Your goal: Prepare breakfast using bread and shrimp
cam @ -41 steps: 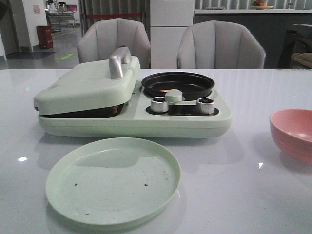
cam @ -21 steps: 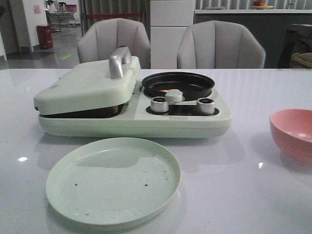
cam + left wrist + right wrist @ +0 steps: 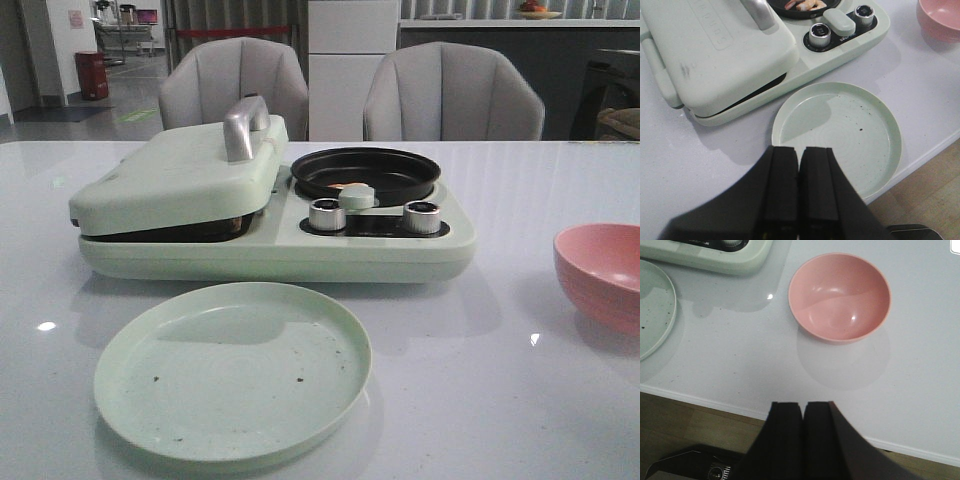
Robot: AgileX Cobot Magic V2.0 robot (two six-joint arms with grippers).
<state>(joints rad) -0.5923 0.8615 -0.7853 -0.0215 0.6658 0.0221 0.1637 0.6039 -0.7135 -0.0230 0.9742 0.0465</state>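
Matte black fingers (image 3: 798,165) (image 3: 803,415) of both arms pressed closed, empty, above glossy white table (image 3: 500,400).

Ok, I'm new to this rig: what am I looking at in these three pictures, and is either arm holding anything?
One picture looks forward over the white table; the other two come from cameras on the robot's wrists, with the black fingers at the bottom. On the table stands a pale green breakfast maker, its lid nearly shut, with a small black pan holding shrimp. In front lies an empty green plate with a few dark crumbs; a pink bowl stands to the right. No bread shows. The left gripper and right gripper are both closed and hold nothing.
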